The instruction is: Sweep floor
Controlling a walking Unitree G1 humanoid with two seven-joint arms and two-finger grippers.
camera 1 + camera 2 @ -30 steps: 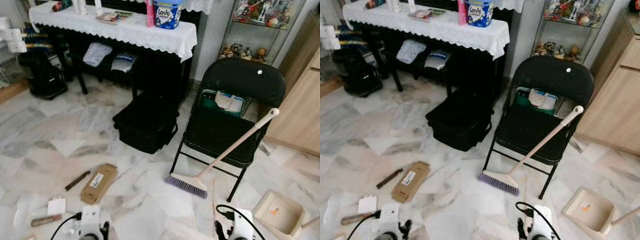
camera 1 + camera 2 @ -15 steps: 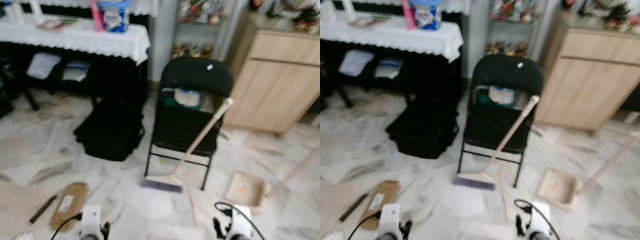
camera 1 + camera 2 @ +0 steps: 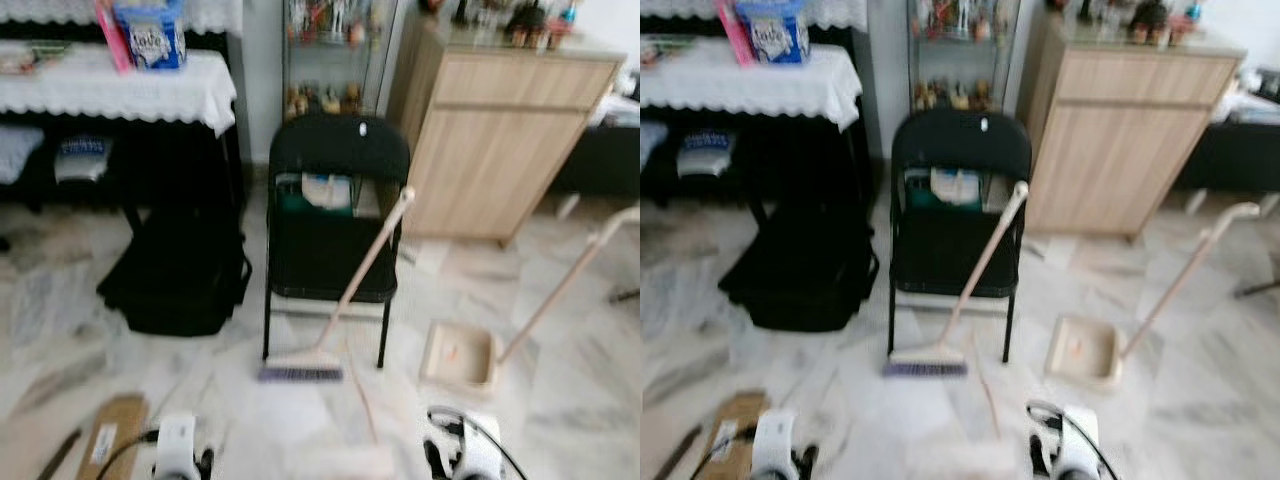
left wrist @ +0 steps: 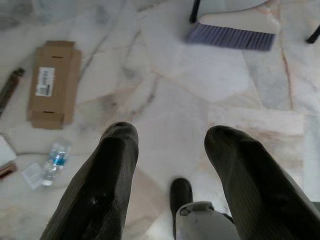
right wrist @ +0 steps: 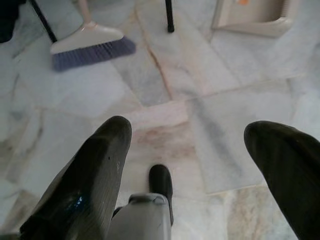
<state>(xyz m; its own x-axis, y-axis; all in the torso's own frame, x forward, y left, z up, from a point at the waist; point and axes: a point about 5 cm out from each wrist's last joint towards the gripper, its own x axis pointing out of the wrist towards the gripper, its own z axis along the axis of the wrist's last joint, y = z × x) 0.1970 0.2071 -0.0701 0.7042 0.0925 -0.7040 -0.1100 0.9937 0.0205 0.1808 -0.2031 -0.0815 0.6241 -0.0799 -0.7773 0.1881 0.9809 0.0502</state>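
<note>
Broom (image 3: 345,290) leaning on chair (image 3: 335,225), handle up-right, both end effectors (image 4: 172,145) (image 5: 187,145) spread apart

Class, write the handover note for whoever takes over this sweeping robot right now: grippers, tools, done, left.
Left gripper and right gripper: open, empty, low over the marble floor.
Beige-handled broom with purple bristles leans on the black folding chair.
Beige long-handled dustpan sits on the floor to the chair's right.
Flattened cardboard box and small plastic bottle lie at left.
Nothing swept; broom not yet picked up.
</note>
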